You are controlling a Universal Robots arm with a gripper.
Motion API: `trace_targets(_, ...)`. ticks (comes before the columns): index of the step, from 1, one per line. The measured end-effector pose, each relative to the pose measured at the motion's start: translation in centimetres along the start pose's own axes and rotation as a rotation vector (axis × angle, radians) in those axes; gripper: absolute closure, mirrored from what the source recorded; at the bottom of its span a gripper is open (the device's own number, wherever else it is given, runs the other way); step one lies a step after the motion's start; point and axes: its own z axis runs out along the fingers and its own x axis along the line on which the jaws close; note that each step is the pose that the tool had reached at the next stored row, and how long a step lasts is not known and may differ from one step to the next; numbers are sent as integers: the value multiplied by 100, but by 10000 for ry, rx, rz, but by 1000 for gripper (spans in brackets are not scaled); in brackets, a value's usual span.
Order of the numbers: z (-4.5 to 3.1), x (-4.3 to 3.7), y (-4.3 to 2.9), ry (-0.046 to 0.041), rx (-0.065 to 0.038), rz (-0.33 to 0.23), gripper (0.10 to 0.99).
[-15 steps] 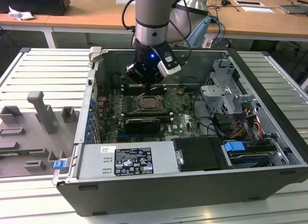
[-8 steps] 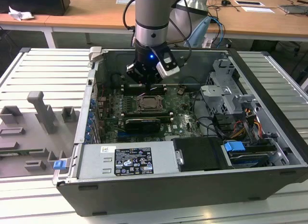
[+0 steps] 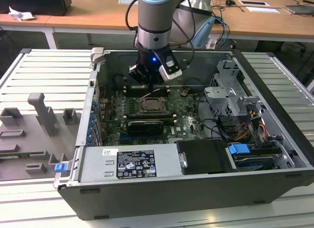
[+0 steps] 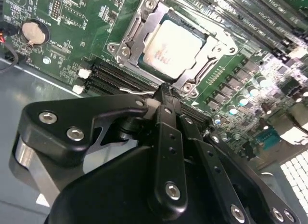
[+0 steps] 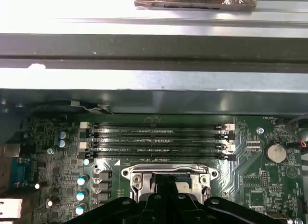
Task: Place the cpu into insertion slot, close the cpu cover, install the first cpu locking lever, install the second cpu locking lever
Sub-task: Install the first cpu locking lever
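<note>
The cpu (image 4: pixel 174 43), a pale silvery square, lies in the insertion slot (image 3: pixel 152 106) on the green motherboard. The silver cpu cover (image 4: pixel 136 33) lies flat over it, and the chip shows through the cover's window. My gripper (image 4: pixel 164 89) hangs just off the socket's edge, its black fingers pressed together. A thin metal locking lever (image 4: pixel 134 91) runs along that edge right up to the fingertips. In the first wrist view the fingers (image 5: pixel 166 195) stand in front of the insertion slot (image 5: pixel 168 175). In the exterior view the gripper (image 3: pixel 149 82) is low inside the open computer case, just behind the socket.
Long black memory slots (image 5: pixel 159 139) lie beside the socket. A coin battery (image 4: pixel 33 32) sits on the board. The case wall (image 3: pixel 93 105), the drive cage (image 3: pixel 228 98) with cables and the power supply (image 3: pixel 130 164) ring the board. Grey fixtures (image 3: pixel 44 115) stand on the table outside.
</note>
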Motion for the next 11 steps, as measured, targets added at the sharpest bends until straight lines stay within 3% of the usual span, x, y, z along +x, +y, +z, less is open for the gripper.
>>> trace_targets(3, 33, -1, 22, -1, -32, 0, 980)
trace_targets(6, 42, -1, 36, -5, -171, 1, 980)
trace_targets(11, 69, -8, 96, -3, -184, 1, 980)
